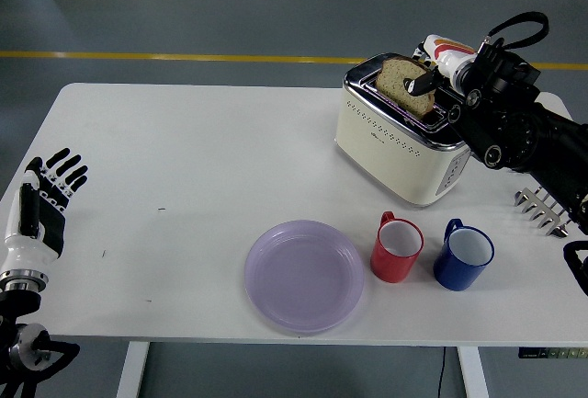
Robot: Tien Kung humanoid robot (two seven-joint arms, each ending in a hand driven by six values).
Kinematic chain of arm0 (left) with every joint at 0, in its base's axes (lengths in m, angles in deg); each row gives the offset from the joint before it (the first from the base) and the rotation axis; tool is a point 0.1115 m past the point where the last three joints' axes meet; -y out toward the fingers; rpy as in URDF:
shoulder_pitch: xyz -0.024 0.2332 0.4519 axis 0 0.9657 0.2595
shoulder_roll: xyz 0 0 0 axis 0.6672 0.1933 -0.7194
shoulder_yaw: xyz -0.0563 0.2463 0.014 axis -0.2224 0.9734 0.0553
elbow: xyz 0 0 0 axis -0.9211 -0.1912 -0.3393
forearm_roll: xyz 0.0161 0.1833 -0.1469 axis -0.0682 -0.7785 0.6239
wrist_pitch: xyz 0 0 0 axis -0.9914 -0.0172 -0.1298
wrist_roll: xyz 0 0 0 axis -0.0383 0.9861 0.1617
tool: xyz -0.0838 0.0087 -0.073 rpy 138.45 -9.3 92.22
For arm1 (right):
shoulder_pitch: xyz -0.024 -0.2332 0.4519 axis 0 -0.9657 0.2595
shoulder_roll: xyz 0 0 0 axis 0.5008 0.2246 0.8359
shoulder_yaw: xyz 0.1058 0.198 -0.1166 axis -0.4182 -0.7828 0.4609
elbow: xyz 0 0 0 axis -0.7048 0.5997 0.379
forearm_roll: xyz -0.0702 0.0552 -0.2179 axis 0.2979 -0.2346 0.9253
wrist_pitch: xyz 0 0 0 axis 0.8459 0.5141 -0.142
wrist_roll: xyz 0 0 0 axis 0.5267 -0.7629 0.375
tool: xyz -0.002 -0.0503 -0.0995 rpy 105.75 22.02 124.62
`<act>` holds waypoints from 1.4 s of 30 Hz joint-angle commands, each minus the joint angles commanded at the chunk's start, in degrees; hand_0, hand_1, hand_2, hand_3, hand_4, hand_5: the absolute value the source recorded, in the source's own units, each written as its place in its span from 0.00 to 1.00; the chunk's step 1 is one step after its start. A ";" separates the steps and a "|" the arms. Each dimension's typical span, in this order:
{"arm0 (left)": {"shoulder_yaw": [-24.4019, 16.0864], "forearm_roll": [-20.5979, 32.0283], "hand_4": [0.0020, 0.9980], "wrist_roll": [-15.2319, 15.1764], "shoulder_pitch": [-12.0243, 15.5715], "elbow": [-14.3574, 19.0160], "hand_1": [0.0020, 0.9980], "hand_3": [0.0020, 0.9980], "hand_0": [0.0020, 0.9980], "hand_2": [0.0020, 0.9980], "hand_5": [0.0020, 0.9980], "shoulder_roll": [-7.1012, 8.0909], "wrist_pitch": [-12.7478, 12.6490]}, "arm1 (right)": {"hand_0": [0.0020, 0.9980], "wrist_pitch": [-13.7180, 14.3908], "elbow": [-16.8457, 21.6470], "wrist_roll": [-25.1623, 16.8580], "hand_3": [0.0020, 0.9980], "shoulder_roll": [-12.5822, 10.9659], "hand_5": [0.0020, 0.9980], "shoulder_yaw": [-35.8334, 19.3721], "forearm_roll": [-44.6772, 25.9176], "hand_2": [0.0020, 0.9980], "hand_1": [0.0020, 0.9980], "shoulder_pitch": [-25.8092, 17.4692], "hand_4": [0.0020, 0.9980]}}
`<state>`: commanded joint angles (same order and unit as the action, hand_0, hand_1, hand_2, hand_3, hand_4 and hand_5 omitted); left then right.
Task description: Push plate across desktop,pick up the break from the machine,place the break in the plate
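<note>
A cream and chrome toaster (400, 145) stands at the table's back right. A slice of brown bread (406, 82) sticks up out of its slot, and my right hand (424, 84) is shut on it, black fingers (424, 80) pinching its upper right edge. The lilac plate (303, 275) lies near the front edge at the middle, nothing on it. My left hand (44, 198) rests at the table's left edge, fingers spread, holding nothing.
A red mug (397, 248) and a blue mug (464, 255) stand side by side right of the plate, in front of the toaster. A metal rack (544, 208) lies at the right edge. A white casing (446, 53) shows on my right hand.
</note>
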<state>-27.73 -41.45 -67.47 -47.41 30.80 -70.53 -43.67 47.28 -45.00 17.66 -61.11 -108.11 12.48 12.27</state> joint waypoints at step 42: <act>-1.72 -0.12 0.50 -0.27 1.56 0.35 0.73 0.73 0.79 0.74 1.00 0.12 0.14 | 0.30 -14.50 60.81 7.20 0.45 -23.68 0.03 -6.61 -20.28 0.39 0.32 -11.63 0.32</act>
<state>-29.45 -41.57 -67.74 -45.85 31.14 -70.41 -43.53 32.77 15.81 24.86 -84.79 -114.72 -7.80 0.64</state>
